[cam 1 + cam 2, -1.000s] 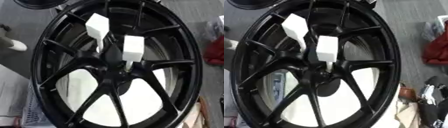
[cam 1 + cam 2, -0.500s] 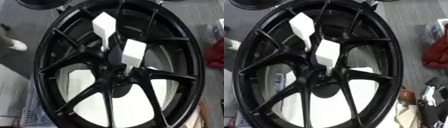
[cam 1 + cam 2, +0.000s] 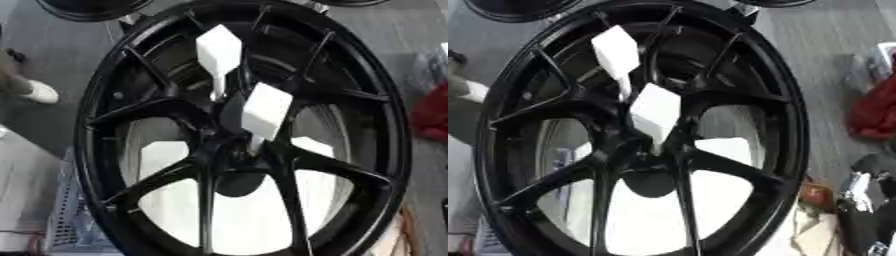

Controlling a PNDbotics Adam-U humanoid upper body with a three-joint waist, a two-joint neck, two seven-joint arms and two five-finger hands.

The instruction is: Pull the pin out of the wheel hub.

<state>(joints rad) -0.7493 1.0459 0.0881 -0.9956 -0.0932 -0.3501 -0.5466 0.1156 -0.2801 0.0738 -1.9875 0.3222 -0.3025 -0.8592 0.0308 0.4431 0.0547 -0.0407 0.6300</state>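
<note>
Two white pins stand in the black wheel hub, each a thin stem topped by a solid white block. The nearer pin (image 3: 263, 113) rises from the hub's centre (image 3: 238, 150), its stem seated just above the dark centre bore where the spokes meet. The farther pin (image 3: 218, 54) stands higher in the view, its stem running down to the left of the first pin's block toward the upper part of the hub. The two blocks are apart, not touching.

The wheel (image 3: 96, 125) is a glossy black alloy rim with thin forked spokes, filling most of both views and lying tilted. Pale white surfaces show through the gaps between the lower spokes.

Neither robot hand shows in either eye view, so how their fingers stand cannot be told.

A red cloth-like shape (image 3: 874, 112) lies off the wheel's right edge. A white shoe (image 3: 39, 92) sits on the grey floor at the left.
</note>
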